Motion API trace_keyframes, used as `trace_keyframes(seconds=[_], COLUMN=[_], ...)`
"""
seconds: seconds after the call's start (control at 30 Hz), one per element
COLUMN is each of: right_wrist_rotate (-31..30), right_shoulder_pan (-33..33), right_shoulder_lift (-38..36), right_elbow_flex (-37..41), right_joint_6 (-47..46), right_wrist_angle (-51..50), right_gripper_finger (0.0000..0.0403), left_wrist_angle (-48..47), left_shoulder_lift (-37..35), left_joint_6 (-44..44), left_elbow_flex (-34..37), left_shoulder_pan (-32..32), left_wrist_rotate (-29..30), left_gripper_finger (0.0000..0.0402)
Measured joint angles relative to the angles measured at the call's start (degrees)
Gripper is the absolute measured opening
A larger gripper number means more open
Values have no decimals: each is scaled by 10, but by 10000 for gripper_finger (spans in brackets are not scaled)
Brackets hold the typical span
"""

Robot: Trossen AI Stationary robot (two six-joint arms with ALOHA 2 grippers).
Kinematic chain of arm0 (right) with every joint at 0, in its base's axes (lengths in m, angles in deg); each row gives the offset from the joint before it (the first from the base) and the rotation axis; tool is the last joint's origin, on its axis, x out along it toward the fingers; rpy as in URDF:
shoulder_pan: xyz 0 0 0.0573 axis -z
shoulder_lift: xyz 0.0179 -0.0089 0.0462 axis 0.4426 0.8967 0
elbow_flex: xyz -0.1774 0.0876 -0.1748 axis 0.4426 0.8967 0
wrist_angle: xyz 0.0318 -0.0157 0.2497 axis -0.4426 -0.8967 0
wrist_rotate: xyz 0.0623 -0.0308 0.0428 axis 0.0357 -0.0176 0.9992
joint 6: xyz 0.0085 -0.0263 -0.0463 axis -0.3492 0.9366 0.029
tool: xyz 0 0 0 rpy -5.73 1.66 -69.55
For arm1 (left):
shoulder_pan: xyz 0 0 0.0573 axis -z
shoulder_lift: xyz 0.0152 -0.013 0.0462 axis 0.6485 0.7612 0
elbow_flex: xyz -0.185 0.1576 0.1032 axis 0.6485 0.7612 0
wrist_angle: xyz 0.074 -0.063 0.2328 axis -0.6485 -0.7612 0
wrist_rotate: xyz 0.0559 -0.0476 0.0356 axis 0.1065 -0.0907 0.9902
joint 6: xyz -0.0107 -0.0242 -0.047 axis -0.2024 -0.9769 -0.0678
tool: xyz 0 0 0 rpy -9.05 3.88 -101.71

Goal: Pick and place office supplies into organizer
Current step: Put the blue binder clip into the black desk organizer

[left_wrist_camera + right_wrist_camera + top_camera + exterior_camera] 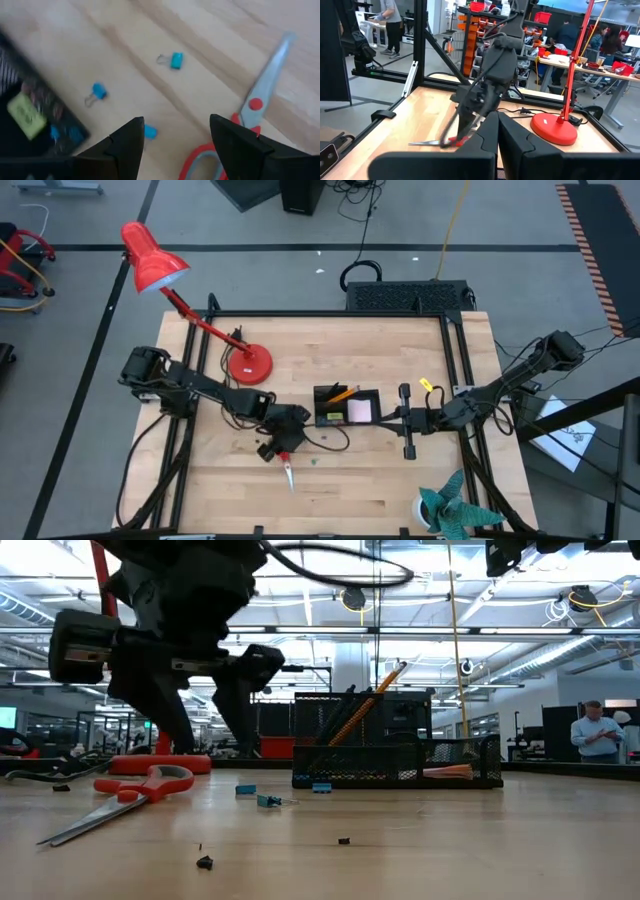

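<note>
Scissors (250,120) lie under the part-open, empty left gripper (175,145) (right gripper (497,135) closed, empty)

A red desk lamp (175,290) stands on the wooden worktop (330,490), its round base (248,365) behind and outward of the left gripper (283,448), its shade leaning out past the worktop's far corner. A teal spiky leafy object (455,510) sits at the near edge, nearer than the right gripper (392,418) and well apart from it. A large black box with cables (408,295) lies beyond the far edge. In the room behind, a person (598,735) stands far off.
</note>
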Motion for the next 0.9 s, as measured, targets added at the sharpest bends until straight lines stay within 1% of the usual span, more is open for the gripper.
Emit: trace_keyframes(seconds=[0.1, 0.17, 0.33, 0.43, 0.57, 0.7, 0.8, 0.9], right_wrist_rotate=[0, 0, 0, 0, 0, 0, 0, 0], right_shoulder_pan=[0, 0, 0, 0, 0, 0, 0, 0], right_shoulder_lift=[0, 0, 0, 0, 0, 1, 1, 0], right_elbow_flex=[0, 0, 0, 0, 0, 0, 0, 0], right_joint_6=[0, 0, -2, -14, -20, -26, -26, -22], right_wrist_angle=[0, 0, 0, -3, -11, -15, -17, -17], right_gripper_finger=[1, 1, 1, 1, 2, 2, 2, 2], left_wrist_angle=[7, 21, 47, 38, 48, 39, 35, 34], left_shoulder_lift=[0, 3, 23, 44, 67, 90, 95, 96], left_joint_6=[61, 81, 103, 112, 145, 160, 163, 164], left_elbow_flex=[0, 0, 0, 0, 0, -19, -26, -27], left_shoulder_pan=[-12, -17, -33, -45, -53, -56, -61, -64], left_wrist_rotate=[-11, -13, -30, -35, -51, -60, -76, -78], left_gripper_finger=[232, 232, 232, 232, 232, 232, 232, 230])
